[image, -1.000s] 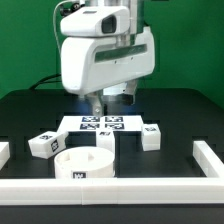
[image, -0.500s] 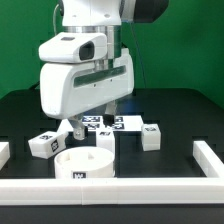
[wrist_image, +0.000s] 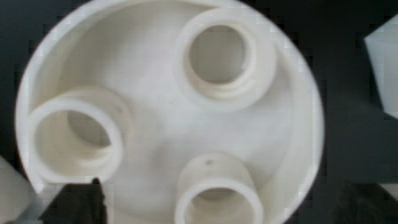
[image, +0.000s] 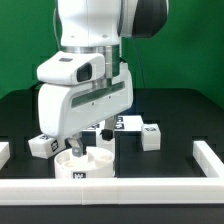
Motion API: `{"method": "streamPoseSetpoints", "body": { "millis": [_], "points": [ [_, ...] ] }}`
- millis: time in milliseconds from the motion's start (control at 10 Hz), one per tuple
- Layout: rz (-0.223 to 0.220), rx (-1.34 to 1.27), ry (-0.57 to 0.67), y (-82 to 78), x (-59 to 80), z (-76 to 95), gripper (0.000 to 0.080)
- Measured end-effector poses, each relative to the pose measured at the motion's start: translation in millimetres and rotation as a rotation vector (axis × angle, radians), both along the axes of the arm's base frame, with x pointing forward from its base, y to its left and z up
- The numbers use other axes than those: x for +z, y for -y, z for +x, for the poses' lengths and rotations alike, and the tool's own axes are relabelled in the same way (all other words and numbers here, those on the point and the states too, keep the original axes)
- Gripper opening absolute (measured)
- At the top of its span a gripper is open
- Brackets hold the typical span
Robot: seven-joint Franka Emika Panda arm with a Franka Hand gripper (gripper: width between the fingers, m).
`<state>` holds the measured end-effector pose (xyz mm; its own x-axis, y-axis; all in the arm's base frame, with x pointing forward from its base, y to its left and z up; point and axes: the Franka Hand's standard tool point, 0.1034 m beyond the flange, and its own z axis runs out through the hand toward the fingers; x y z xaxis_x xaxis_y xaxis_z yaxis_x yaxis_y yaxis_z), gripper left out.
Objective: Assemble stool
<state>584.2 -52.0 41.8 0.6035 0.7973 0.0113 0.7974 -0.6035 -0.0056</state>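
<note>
- Gripper (image: 76, 148) hangs low over the seat (image: 85, 166), with its fingertips about level with the rim on the seat's 10 o'clock side. Contact can't be made out.
- Jaws are open. In the exterior view the arm's white body crowds the fingers. The wrist view shows two dark fingers, wide apart, at the picture's edge.
- Seat is a white, round, shallow ring lying flat on the black table (image: 180, 110). It sits at 6 o'clock of the scene in the exterior view, just behind the front border rail (image: 120, 190), with a square tag on its near wall.
- In the wrist view the seat fills the picture hollow side up, with three round sockets (wrist_image: 222, 55) set in a triangle inside it.
- First leg (image: 42, 144) is a tagged white block at 10 o'clock of the seat, near it but apart.
- Second leg (image: 150, 136) is at 2 o'clock of the seat, well apart, with a tag on top.
- White block (image: 103, 140) sits just behind the seat at 12 to 1 o'clock, mostly hidden by the arm. It is probably a third leg.
- Marker board (image: 125, 122) lies flat farther back at 1 o'clock, partly covered by the arm.
- Right border rail (image: 205, 155) is at 3 o'clock of the scene, and the left rail end (image: 3, 150) at 9 o'clock.
- Blurred white part (wrist_image: 382, 60) lies beside the seat in the wrist view, apart from it.
</note>
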Motion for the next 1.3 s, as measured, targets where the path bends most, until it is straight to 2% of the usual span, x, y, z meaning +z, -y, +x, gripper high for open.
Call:
{"method": "streamPoseSetpoints", "body": {
  "millis": [200,800,1300],
  "points": [
    [0.002,-0.005,-0.007,-2.6,-7.6,-1.3,0.0649],
    [0.005,0.005,-0.008,-10.5,-11.3,-5.6,0.0649],
    [0.012,0.015,-0.002,-18.5,-14.3,-0.9,0.0649]
  ]
}}
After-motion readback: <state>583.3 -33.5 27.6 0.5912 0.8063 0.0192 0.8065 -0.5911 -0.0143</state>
